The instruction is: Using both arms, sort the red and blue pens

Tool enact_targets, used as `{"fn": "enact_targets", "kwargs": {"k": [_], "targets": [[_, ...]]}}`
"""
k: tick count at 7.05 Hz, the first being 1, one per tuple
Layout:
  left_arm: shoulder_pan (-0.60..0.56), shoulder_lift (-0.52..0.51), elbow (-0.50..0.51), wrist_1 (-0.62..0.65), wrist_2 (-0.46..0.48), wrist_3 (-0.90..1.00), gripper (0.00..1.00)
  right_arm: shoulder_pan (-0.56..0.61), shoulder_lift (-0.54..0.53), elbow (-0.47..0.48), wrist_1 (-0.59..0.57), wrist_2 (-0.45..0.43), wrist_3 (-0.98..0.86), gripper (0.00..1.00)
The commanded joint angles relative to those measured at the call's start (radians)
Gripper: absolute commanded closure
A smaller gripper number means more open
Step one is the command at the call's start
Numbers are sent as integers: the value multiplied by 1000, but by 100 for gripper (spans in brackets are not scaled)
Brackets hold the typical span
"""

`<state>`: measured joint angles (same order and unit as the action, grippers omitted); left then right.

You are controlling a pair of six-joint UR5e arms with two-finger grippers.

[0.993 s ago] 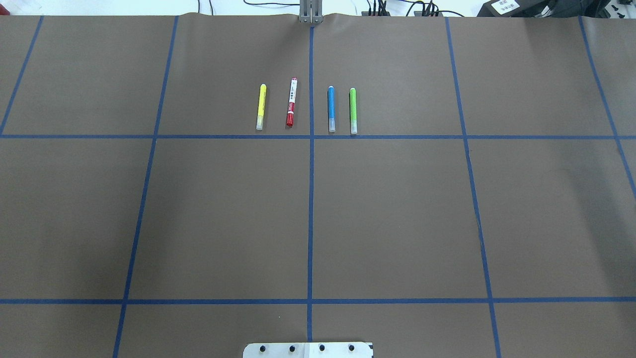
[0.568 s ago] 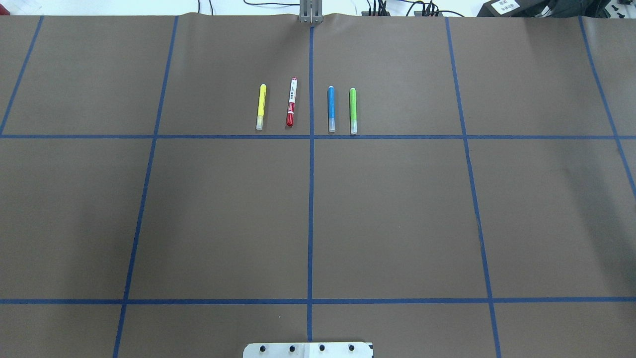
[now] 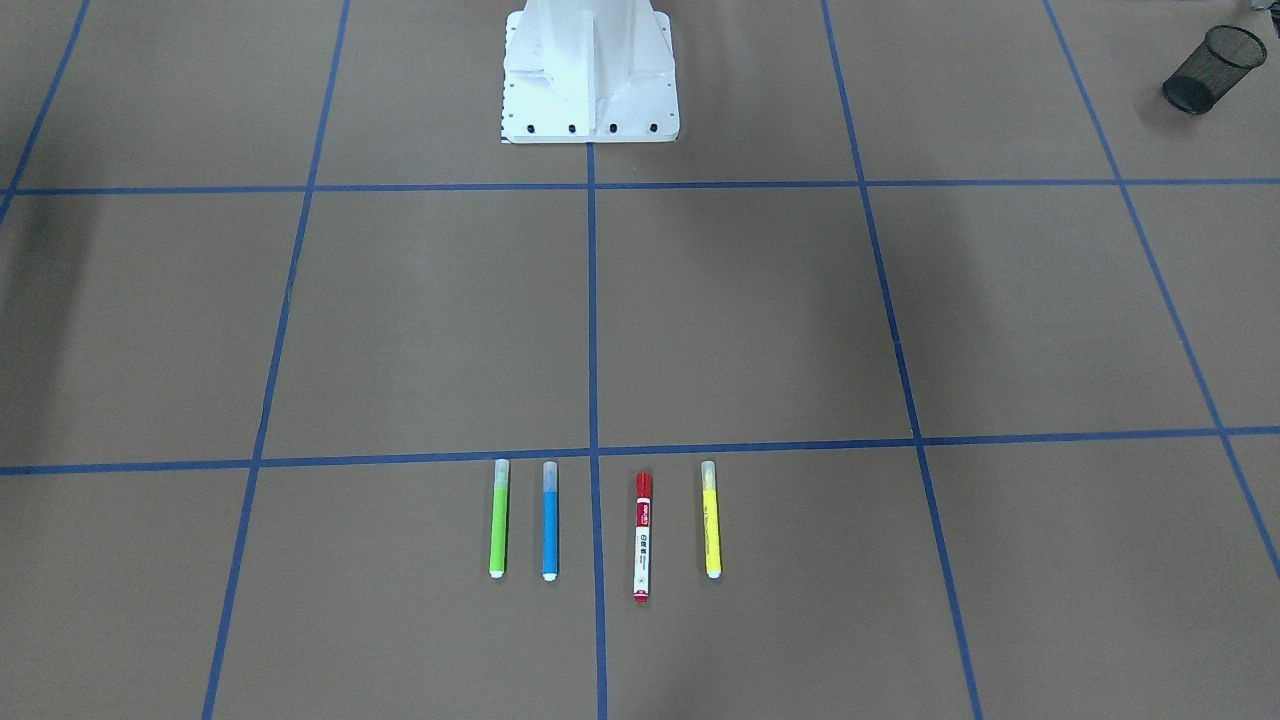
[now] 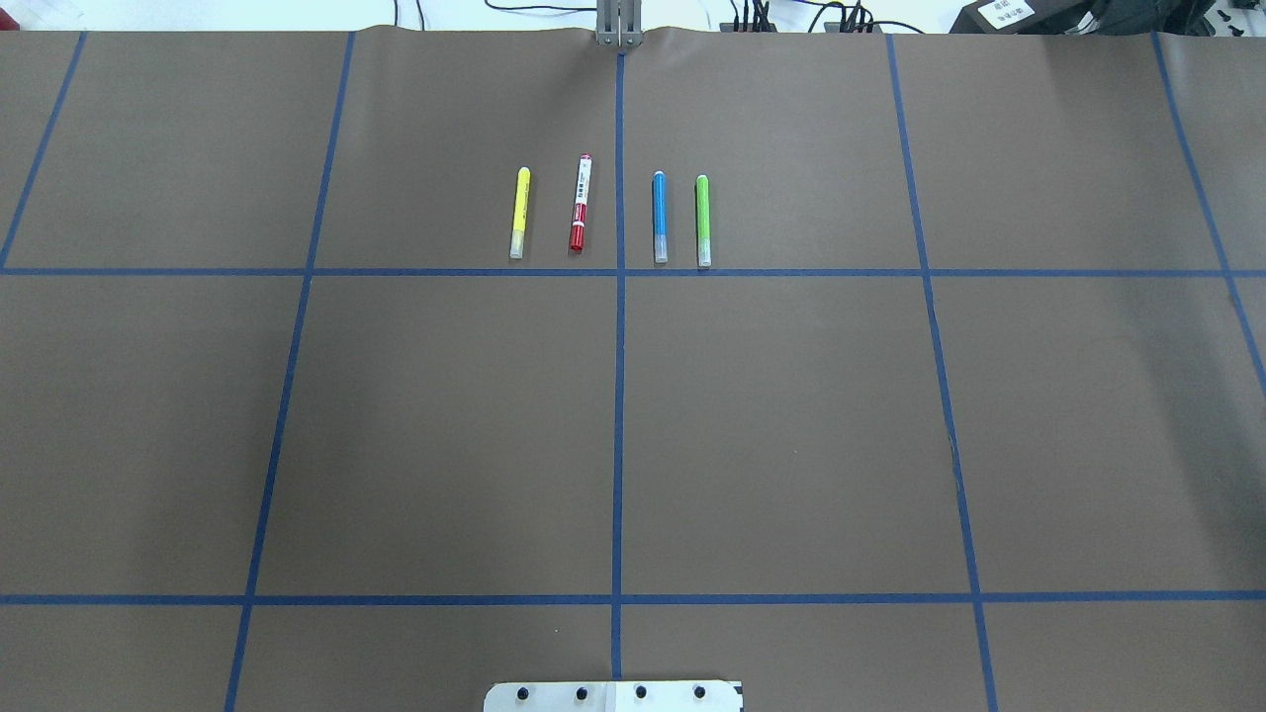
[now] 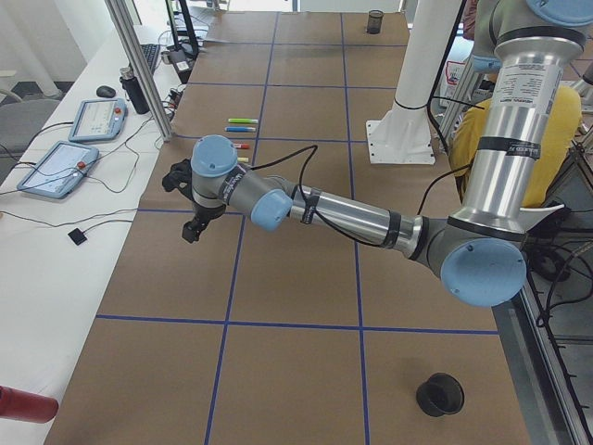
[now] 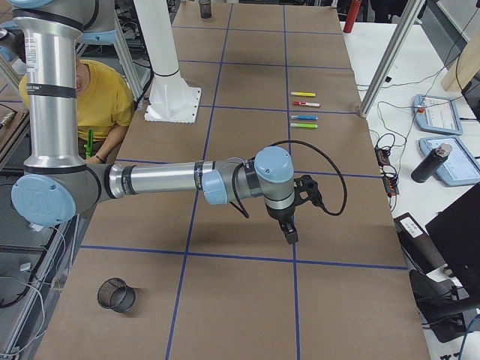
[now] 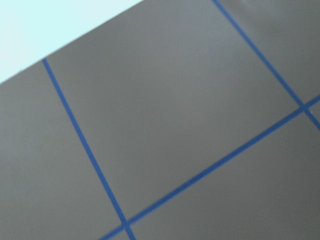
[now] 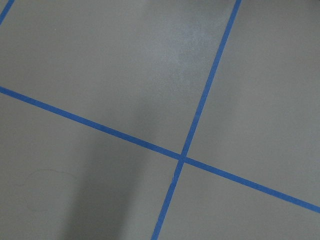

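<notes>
Red marker (image 4: 581, 203), blue pen (image 4: 659, 218) lie side by side mid-row; yellow pen (image 4: 518, 213), green pen (image 4: 702, 220) flank them, just beside. Left gripper (image 5: 191, 230), right gripper (image 6: 289, 234) hover well apart from row; opening I cannot tell. Risk: I nudge or grab a neighbour.

Left claw (image 5: 191, 225) visible to me only from side camera; can't tell how jaws stand. Same for right claw (image 6: 288, 231). Pedestal (image 4: 613, 696) cut by overhead bottom edge; its top cut off in front view. Person (image 6: 101, 101) in yellow half hidden behind right arm (image 6: 150, 180). Left wrist view blurred. Print on red marker (image 3: 643, 535) too small for me to read.
</notes>
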<state>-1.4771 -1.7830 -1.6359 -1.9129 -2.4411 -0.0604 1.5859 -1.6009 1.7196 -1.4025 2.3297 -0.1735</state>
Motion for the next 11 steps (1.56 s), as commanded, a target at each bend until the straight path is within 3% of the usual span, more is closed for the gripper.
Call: {"fn": "enact_targets", "kwargs": {"k": [1,3,4,6,9,11], "targets": [[105,-26,5,-143,-4,-127,0,-6,10,-1,31,29,44,0],[234,-71,-1,-189,-1,-295,0,-36,10,8,34,54,152,0],[292,-87,-33,-187,49,-378,0,-49,12,11,36,68,172,0],[499,-161,-81,-167,308,-675,0,-50,12,11,34,71,180,0],[661,-281,-32,-17,451,-740,0,-50,9,8,34,72,180,0],[722,-398,110,-9,474,-815,0,-50,9,8,34,72,180,0]]}}
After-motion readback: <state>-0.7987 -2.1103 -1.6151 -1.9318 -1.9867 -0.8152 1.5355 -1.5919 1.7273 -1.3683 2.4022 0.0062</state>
